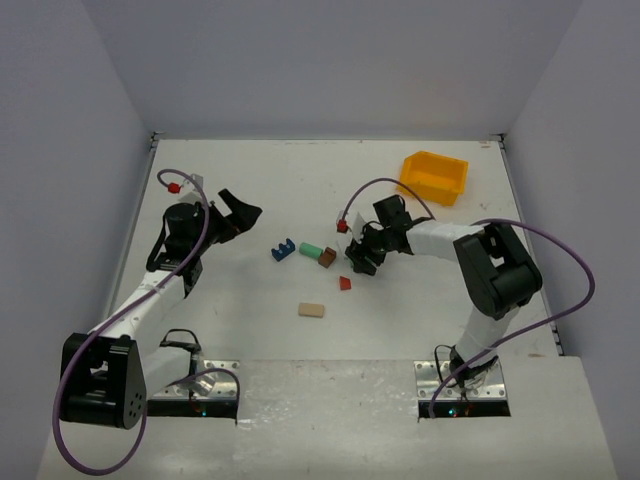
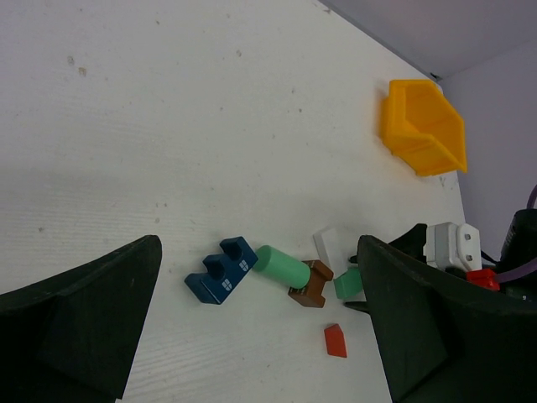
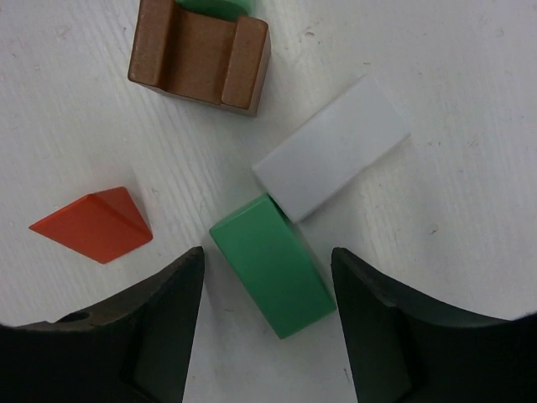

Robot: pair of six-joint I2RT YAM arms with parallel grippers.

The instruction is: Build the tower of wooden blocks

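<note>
The wood blocks lie loose on the white table, none stacked on another. My right gripper (image 3: 267,281) is low over a green brick (image 3: 273,264), one jaw on each side with a gap at both, so it is open. A white block (image 3: 331,147) touches the brick's far end. A brown notched block (image 3: 201,54) and a red wedge (image 3: 92,222) lie nearby. Left of them are a green cylinder (image 1: 311,249) and a blue notched block (image 1: 283,249). A tan block (image 1: 311,310) lies nearer the bases. My left gripper (image 1: 240,210) hovers wide open and empty to the left of the blue block.
A yellow plastic bin (image 1: 434,176) stands at the back right, behind the right arm. Grey walls close the table on the left, back and right.
</note>
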